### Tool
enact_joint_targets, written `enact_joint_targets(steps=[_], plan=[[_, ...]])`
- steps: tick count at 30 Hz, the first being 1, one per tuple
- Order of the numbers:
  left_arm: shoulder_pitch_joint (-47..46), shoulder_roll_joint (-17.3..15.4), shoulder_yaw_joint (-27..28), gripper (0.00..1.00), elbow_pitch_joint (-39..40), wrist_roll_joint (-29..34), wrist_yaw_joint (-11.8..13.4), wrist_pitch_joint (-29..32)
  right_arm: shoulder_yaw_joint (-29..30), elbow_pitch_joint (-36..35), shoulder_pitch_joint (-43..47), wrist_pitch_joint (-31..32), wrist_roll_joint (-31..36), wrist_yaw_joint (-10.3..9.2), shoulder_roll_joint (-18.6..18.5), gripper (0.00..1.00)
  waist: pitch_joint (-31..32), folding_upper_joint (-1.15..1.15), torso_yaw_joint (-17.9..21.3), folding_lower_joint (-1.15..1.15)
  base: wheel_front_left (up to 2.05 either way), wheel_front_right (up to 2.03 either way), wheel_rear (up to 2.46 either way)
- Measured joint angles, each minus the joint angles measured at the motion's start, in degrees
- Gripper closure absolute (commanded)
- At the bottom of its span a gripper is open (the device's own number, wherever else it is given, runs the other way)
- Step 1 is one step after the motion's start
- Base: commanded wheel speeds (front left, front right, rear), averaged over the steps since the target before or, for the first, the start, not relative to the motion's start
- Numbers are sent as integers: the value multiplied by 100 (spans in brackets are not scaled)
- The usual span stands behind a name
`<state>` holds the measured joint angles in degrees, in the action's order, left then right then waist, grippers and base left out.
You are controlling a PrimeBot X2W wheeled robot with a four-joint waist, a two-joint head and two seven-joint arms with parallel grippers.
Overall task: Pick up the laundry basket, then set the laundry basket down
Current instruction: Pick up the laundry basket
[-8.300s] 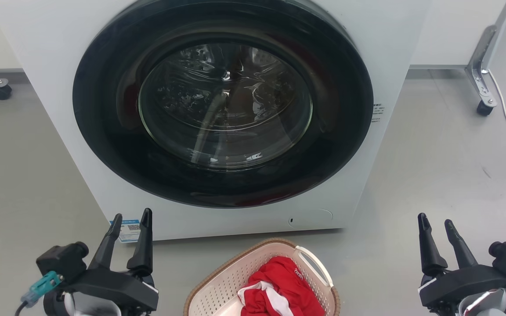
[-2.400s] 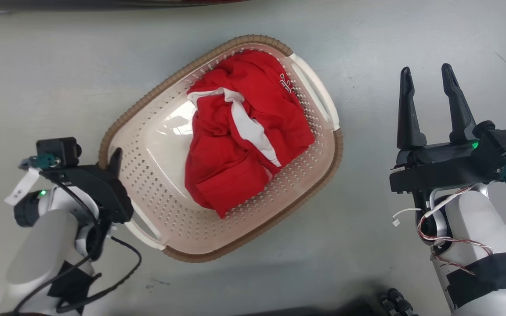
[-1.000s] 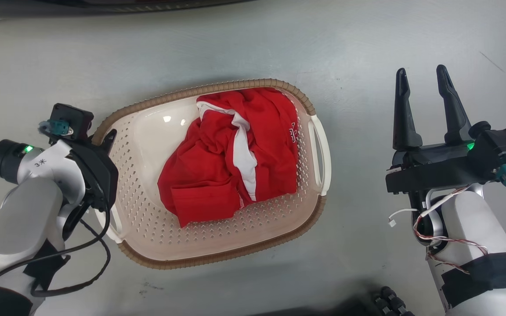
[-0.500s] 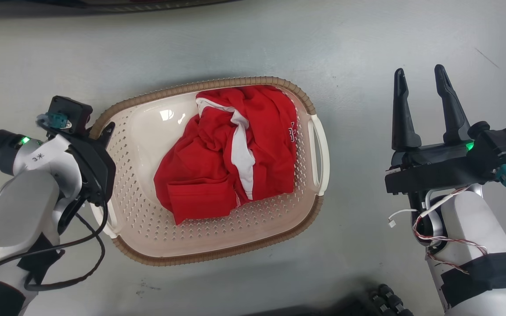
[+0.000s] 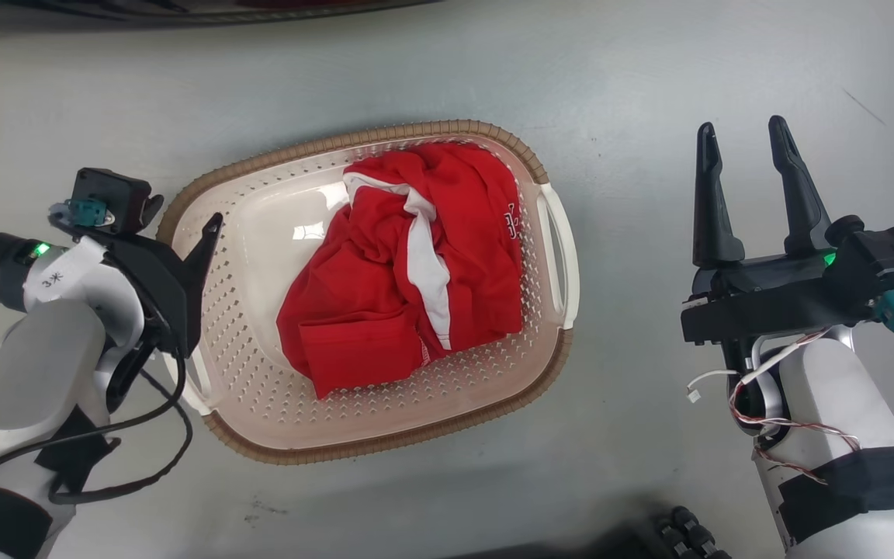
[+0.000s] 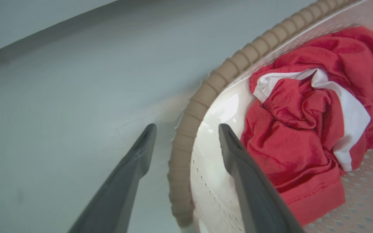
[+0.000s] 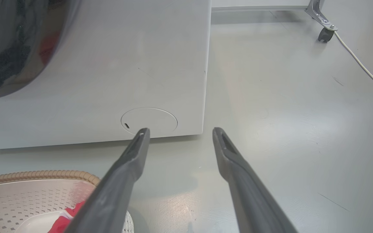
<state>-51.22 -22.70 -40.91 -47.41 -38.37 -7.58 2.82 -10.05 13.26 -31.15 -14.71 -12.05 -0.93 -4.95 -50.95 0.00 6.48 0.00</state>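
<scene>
The laundry basket (image 5: 416, 127) lies on the grey floor in the middle of the head view, cream and perforated with a brown rim, holding a crumpled red and white garment (image 5: 408, 272). My left gripper (image 5: 200, 233) is at the basket's left end, just above the white side handle (image 5: 192, 384). In the left wrist view it (image 6: 186, 127) stands open astride the brown rim (image 6: 206, 94), one finger outside over the floor and one inside beside the garment (image 6: 303, 129). My right gripper (image 5: 742, 126) is open and holds nothing, well right of the basket.
The white washer (image 7: 108, 64) stands just beyond the basket, its lower front facing my right gripper (image 7: 180, 131). A corner of the basket (image 7: 44, 176) shows at lower left there. A caster wheel (image 7: 324, 34) and a white cable (image 7: 361, 64) lie far right.
The basket has shifted a little up the head view and turned slightly. The left gripper's visible finger now reaches further in over the basket's inside. The right arm has moved down.
</scene>
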Motion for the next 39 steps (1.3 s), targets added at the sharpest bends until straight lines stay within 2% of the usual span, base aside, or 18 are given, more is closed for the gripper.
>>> enact_joint_targets(steps=[6,10,17,28,39], plan=[[125,256,378,0,-219,-271,10,-471,74,96,10,0,8,44,-1,0,188,0,-57,0,0,0,0],[380,468,632,0,-278,-519,163,-881,124,163,63,0,53,64,-44,0,378,0,-109,0,0,0,0],[755,808,954,0,-238,-794,261,-1668,219,219,276,0,75,93,-143,0,815,0,-231,-1,0,0,0],[1388,922,1313,0,226,-777,565,-1734,277,244,642,0,147,98,-191,0,1679,0,-397,-1,0,0,0],[2113,938,1697,0,1259,-285,1032,-1733,376,169,981,0,151,99,-241,0,2529,-1,-484,-1,0,0,0]])
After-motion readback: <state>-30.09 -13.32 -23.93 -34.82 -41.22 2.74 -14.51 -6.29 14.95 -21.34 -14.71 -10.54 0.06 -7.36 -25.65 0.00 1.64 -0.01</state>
